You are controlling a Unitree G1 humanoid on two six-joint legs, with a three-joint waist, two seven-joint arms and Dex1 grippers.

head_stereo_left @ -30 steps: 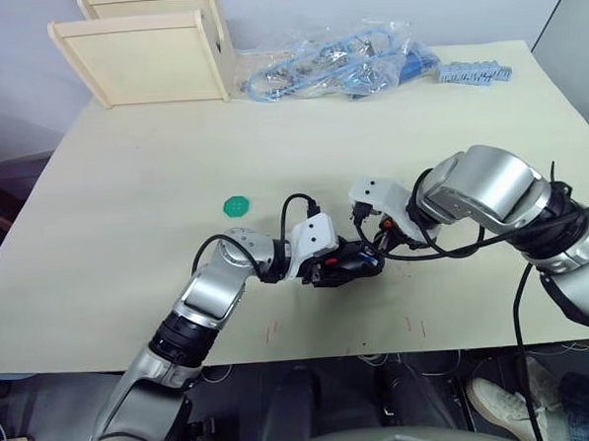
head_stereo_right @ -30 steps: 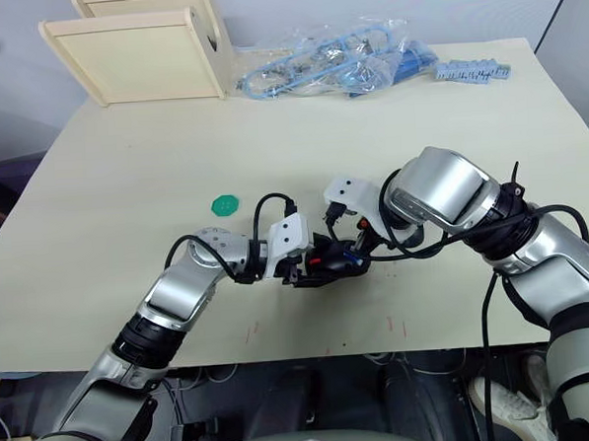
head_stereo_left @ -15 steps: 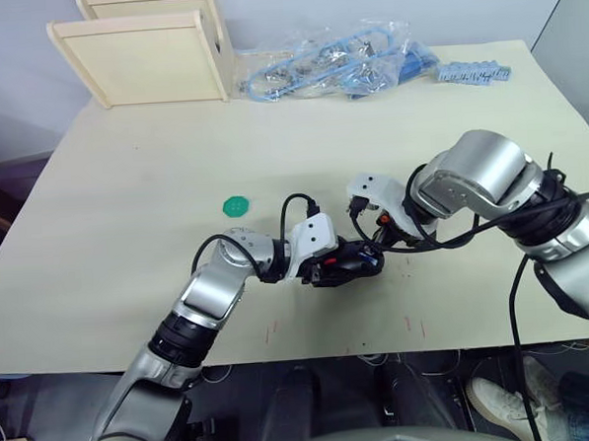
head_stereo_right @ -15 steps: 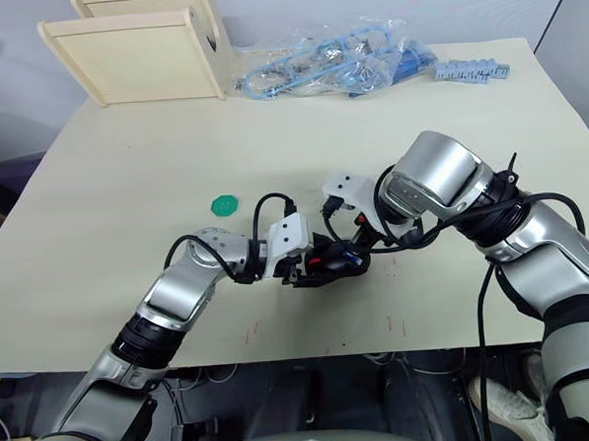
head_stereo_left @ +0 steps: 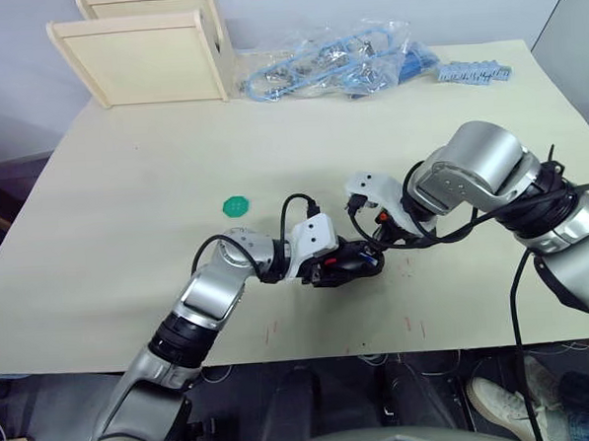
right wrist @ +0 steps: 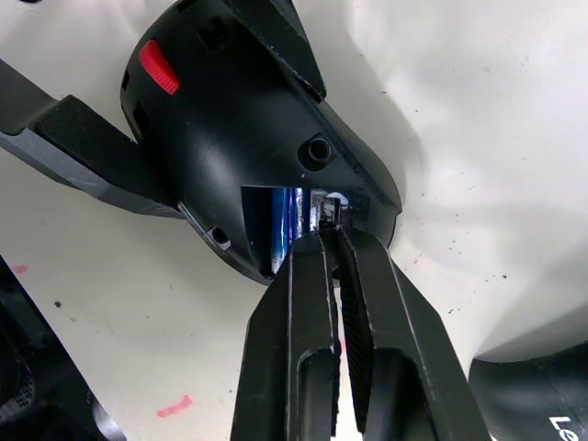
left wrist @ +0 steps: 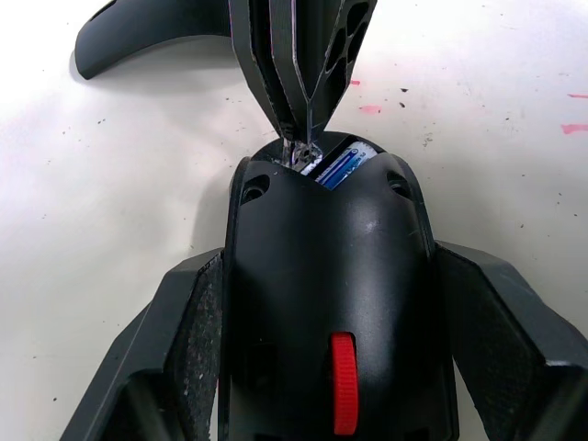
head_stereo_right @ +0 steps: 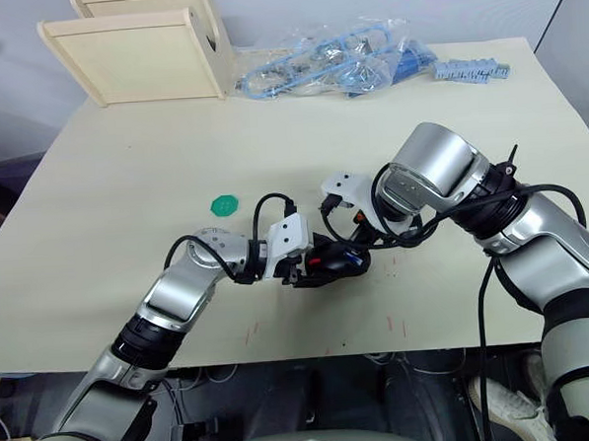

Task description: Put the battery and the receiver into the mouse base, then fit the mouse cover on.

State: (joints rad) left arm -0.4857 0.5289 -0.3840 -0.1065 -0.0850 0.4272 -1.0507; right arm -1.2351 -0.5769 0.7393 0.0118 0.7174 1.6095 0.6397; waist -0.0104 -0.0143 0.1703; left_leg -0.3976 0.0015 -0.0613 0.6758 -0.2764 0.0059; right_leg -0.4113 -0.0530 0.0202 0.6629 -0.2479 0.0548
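Mouse base (left wrist: 331,303): on the counter's near-centre, clamped at both flanks by the left gripper (left wrist: 326,367). Long axis runs along that gripper's fingers, across the counter left to right; red wheel end toward the left wrist, open end toward the right gripper.
Battery (left wrist: 338,165): blue, lying inside the base's open end, at a slant to the base; partly hidden by the shell.
Left gripper: closed on the mouse base, one pad on each side.
Right gripper (right wrist: 333,241): fingers pressed together, tips at the open end of the base, beside the battery; whether anything is pinched between them cannot be told.
Mouse cover (right wrist: 533,404): smooth black shell with white lettering, lying on the counter just beside the right gripper, apart from the base.
Change since earlier frame: right elbow and upper arm have swung higher and farther back; base and left gripper unmoved.
Counter (head_stereo_left: 153,159): pale beige, red marks near the front edge.
Surroundings: green disc (head_stereo_left: 235,204) left of the grippers; wooden rack (head_stereo_left: 142,51) and bagged blue parts (head_stereo_left: 336,65) at the far edge.
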